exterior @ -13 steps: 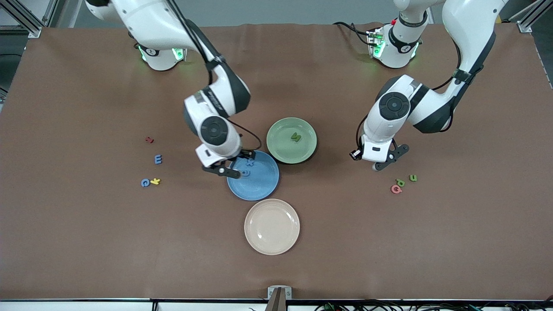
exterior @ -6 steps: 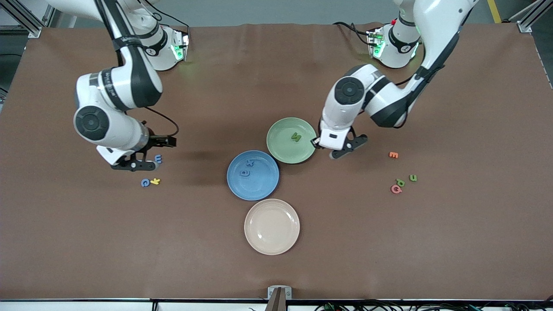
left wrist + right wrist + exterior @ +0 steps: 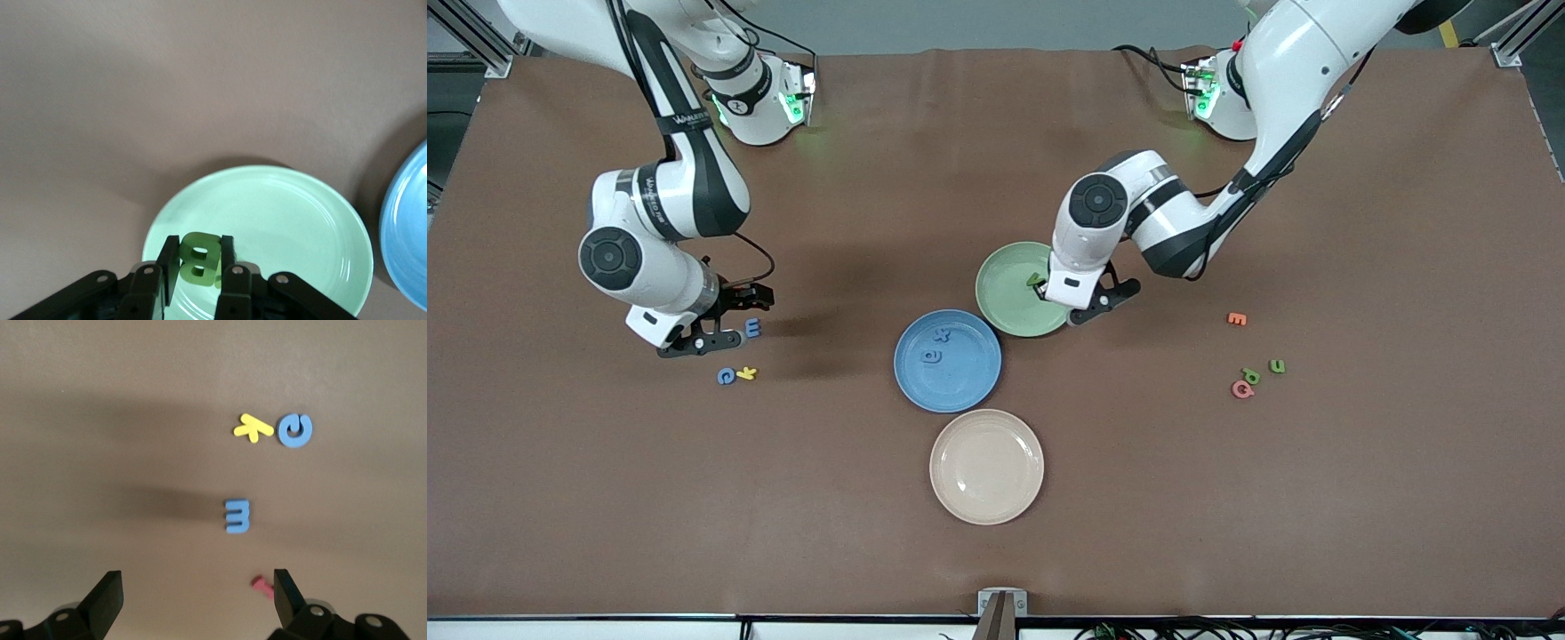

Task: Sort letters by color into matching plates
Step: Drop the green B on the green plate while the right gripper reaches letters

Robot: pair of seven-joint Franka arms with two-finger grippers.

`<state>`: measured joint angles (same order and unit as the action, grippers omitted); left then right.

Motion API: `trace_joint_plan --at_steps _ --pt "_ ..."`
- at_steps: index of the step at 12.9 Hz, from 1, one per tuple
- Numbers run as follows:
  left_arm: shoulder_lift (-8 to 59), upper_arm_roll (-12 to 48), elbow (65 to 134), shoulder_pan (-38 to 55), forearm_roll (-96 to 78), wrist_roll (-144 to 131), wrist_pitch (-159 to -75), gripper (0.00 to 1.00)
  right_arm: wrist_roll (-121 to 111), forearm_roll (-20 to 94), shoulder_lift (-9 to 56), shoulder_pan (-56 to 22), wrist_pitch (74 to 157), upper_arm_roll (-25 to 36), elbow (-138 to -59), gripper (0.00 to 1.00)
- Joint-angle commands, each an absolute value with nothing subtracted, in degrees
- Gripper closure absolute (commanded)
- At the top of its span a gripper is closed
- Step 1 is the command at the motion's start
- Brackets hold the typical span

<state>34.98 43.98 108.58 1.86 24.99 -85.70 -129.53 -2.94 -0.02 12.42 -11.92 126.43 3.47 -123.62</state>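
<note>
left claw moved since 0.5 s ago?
Yes. The left claw, shut on a green letter B, shifted from beside the green plate to over its rim.

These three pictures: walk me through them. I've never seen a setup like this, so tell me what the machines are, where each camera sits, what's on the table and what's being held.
Two white robot arms work at a brown table. The wide picture looks down from across the table; the other two come from cameras on the arms' wrists.

The left gripper holds a green letter B over the pale green plate, which already has a green letter. The right gripper is open above a blue letter E.

The blue plate holds two blue letters; the beige plate holds none. Other small letters lie toward both ends.
</note>
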Motion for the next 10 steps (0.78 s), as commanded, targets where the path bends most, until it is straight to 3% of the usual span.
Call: trace_joint_plan --at_steps 1,4,6,9,10 --pt "38.6 43.5 105.7 3.4 27.7 -88.1 -129.7 0.94 -5.6 -0.8 12.3 -9.8 131.5 2.3 -126.7 0.00" --pt "39.8 42.8 105.5 6.0 28.0 -89.1 -129.7 0.90 -10.4 -0.8 15.0 -7.3 135.2 2.3 -126.8 0.00" --pt "40.3 41.9 105.4 6.2 28.3 -88.9 -129.7 0.71 -11.7 -0.7 16.7 -6.3 137.8 2.3 -127.3 0.02" --pt "40.2 41.7 105.6 5.9 32.9 -89.5 -129.7 0.06 -11.7 -0.7 18.4 -6.3 139.9 2.2 -128.2 0.16" --pt "40.1 41.7 105.5 5.8 33.0 -90.4 -129.7 0.00 -11.3 -0.6 18.6 -6.3 140.4 2.2 -128.5 0.19"
